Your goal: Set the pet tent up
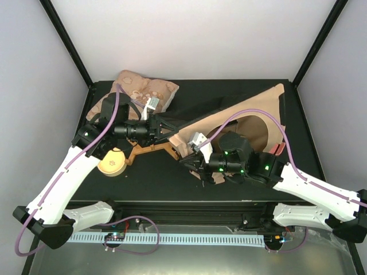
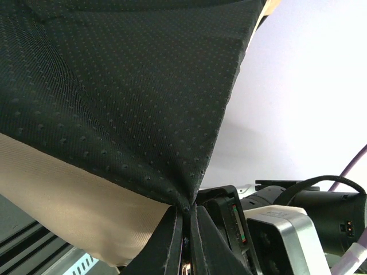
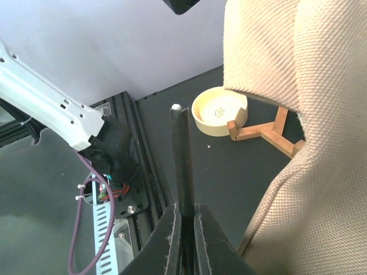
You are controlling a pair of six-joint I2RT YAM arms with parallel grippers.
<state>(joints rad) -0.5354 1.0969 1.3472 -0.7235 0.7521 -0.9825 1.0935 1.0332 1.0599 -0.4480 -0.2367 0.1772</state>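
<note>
The pet tent (image 1: 252, 123) lies half collapsed at the table's middle and right, tan canvas with a black lining and a round opening. My left gripper (image 1: 160, 128) is shut on a corner of the tent's black dotted lining (image 2: 137, 103), which rises taut from the jaws; tan canvas (image 2: 74, 195) hangs beside it. In its wrist view that gripper (image 2: 186, 212) pinches the fabric tip. My right gripper (image 3: 186, 209) is shut on a thin black pole (image 3: 182, 160) with a white tip, pointing away from the jaws. Tan canvas (image 3: 309, 114) drapes close on its right. From above, the right gripper (image 1: 194, 158) sits at the tent's near left edge.
A beige floral cushion (image 1: 146, 89) lies at the back left. A cream bowl (image 1: 112, 162) and its wooden stand (image 1: 150, 150) sit under the left arm; the bowl (image 3: 219, 112) and stand (image 3: 266, 133) lie ahead of the pole. Black frame rails (image 3: 137, 166) run along the near edge.
</note>
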